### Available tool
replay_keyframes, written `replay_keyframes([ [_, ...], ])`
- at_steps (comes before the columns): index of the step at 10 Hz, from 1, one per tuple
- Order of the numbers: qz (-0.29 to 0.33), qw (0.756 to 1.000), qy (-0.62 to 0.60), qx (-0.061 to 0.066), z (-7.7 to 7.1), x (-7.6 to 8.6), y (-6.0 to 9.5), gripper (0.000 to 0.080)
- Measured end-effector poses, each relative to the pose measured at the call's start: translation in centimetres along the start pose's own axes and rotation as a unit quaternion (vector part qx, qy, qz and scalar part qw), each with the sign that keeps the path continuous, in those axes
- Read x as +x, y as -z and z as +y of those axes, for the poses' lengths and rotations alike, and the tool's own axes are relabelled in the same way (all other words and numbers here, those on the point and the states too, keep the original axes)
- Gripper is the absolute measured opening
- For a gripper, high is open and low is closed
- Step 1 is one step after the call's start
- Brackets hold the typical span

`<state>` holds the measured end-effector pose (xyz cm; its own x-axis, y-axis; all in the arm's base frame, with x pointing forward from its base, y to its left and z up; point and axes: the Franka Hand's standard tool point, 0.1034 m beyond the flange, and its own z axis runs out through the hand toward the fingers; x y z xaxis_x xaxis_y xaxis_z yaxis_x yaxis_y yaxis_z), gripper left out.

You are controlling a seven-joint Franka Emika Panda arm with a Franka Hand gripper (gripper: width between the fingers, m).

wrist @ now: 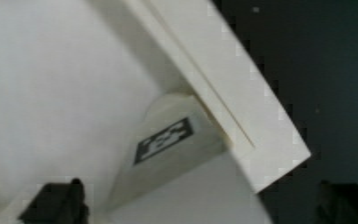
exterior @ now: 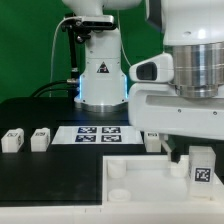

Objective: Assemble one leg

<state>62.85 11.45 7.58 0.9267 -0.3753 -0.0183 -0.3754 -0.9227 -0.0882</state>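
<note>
White plastic fills the foreground: the large white square tray-like tabletop lies flat on the black table, its raised rim crisp and its round corner socket showing as a smooth moulded cylinder. Standing on the tabletop near the exterior view's right is the leg, a small white oblong plastic block, upright, its black-and-white square fiducial tag facing the camera. The wrist view catches the same leg from above, resting on the tray floor right against the inner side of the rim, tag face tilted up at the lens.

The glossy white arm looms directly over it. The two-finger gripper hangs above the leg, dark fingertips spread well apart at the picture's edge with the leg between them — released, grasping nothing.

Further back, the thin flat marker board lies on the table with its printed tags. On the exterior view's left, two more small white blocks sit side by side, apart from each other. Another white block stands just behind the tray's far edge.
</note>
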Motion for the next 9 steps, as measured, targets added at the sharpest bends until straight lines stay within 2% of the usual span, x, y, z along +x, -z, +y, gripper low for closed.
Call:
replay_keyframes([
  [2, 0.011, 0.996, 0.084, 0.001, 0.07, -0.14, -0.47, 0.0649],
  [3, 0.010, 0.998, 0.068, 0.001, 0.11, -0.20, -0.53, 0.0649],
  [5, 0.011, 0.998, 0.056, 0.001, 0.13, -0.19, -0.54, 0.0411],
  [6, 0.009, 1.000, -0.007, 0.004, 0.03, -0.25, -0.56, 0.0411],
  [7, 0.009, 0.999, -0.048, 0.005, 0.03, -0.25, -0.57, 0.0292],
  [9, 0.005, 0.982, -0.190, 0.007, 0.09, -0.13, -0.62, 0.0292],
])
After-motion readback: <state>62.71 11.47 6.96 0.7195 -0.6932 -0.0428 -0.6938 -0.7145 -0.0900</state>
